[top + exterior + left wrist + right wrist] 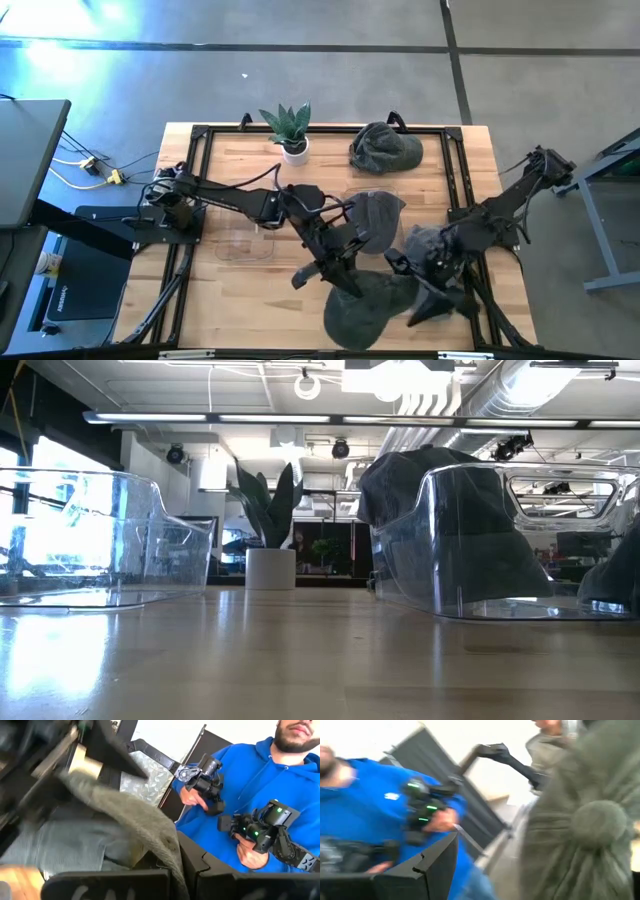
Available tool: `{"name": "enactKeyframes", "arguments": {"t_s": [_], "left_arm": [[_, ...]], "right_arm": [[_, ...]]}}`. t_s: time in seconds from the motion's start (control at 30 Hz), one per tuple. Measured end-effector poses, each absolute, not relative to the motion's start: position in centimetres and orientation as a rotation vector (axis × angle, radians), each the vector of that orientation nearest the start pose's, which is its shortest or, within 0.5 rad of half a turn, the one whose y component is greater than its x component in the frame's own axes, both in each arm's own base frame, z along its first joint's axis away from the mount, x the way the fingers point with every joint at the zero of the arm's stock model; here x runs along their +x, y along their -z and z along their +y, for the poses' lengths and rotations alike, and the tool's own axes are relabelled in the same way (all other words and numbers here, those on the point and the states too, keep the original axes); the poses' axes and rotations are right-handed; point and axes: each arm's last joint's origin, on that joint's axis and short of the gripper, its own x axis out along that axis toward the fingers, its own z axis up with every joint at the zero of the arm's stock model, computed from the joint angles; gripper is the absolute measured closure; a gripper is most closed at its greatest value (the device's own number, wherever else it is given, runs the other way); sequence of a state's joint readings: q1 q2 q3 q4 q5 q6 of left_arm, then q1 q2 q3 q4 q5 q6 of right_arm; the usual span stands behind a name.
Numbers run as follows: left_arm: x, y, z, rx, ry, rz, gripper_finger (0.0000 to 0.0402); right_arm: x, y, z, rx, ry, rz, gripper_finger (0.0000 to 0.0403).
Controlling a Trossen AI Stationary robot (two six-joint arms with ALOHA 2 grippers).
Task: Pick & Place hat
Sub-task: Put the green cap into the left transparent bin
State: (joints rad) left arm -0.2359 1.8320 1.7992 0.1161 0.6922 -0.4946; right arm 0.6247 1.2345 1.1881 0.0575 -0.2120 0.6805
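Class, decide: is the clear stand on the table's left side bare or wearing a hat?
Bare. The left clear stand shows wood through it from above, and the low view shows it see-through, unlike the hat-covered stand.

Grey concrete floor [300, 70], bright window [60, 510], ceiling ducts [520, 390], person in blue hoodie [260, 785]

hat [365, 305] partly under arms, perhaps gripped

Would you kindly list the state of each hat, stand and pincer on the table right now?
Front hat: off the stands, held by the left pincer near the front edge.
Back hat: resting at the table's back, untouched.
Middle stand: covered by a hat.
Clear stand: bare.
Left pincer: closed on the front hat's edge.
Right pincer: at the front hat, open.
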Motion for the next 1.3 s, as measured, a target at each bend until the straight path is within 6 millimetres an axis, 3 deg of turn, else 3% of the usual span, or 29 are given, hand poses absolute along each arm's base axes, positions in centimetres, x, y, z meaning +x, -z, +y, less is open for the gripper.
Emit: {"name": "enactKeyframes", "arguments": {"t_s": [0.27, 0.43, 0.63, 0.77, 0.93, 1.17, 1.3], "left_arm": [[40.2, -42.5, -12.1, -0.436, 0.951, 0.137, 0.0401], [39.7, -43.5, -12.1, -0.397, 0.972, 0.048, 0.0401], [39.0, -44.5, -12.1, -0.390, 0.976, 0.007, 0.0401], [39.0, -45.1, -12.1, -0.369, 0.994, -0.083, 0.0394], [38.5, -46.3, -11.9, -0.384, 1.007, -0.190, 0.0341], [38.9, -45.9, -12.0, -0.477, 1.011, -0.139, 0.0213], [39.2, -45.2, -12.2, -0.483, 1.065, -0.074, 0.0169]], "right_arm": [[20.1, -42.4, 16.9, 0.774, -0.984, 0.226, 0.0174], [19.4, -42.8, 16.9, 0.739, -0.956, 0.162, 0.0247], [19.6, -42.9, 16.7, 0.634, -0.922, 0.090, 0.0383], [19.7, -43.4, 16.4, 0.612, -0.903, 0.058, 0.0383], [19.7, -44.5, 15.9, 0.566, -0.925, 0.009, 0.0397], [19.8, -45.2, 15.2, 0.523, -0.913, 0.028, 0.0398], [20.1, -45.1, 14.9, 0.523, -0.901, 0.034, 0.0396]]}}
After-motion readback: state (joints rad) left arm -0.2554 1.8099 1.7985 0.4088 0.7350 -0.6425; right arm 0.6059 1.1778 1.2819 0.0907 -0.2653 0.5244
